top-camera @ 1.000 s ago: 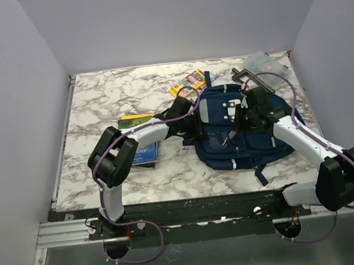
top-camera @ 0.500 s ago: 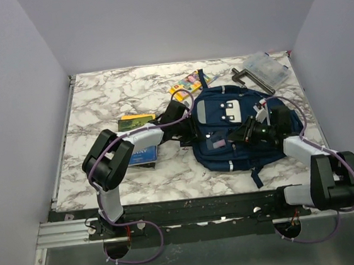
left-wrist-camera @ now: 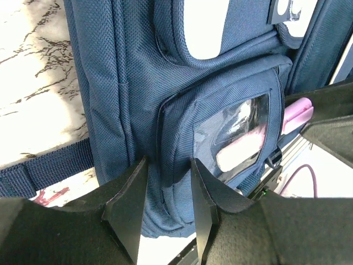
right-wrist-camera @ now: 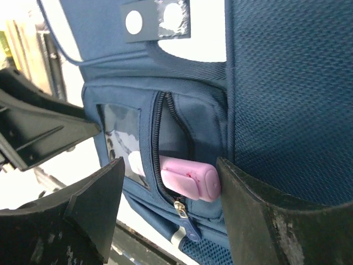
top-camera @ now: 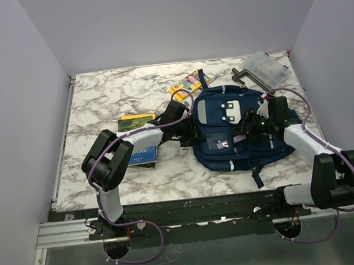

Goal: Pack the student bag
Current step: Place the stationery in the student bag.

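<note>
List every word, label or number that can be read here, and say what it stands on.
Blue book: white lettering, too blurred to read.
Yellow and green book: print too small.
Colourful flat box: print too small.
Navy blue fabric backpack: no lettering shows.

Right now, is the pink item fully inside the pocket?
No, the pink item sticks partway out of the unzipped pocket of the student bag.

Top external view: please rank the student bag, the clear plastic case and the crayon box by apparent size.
1. student bag, by far largest.
2. clear plastic case.
3. crayon box, only slightly smaller; these two look nearly alike.
</note>
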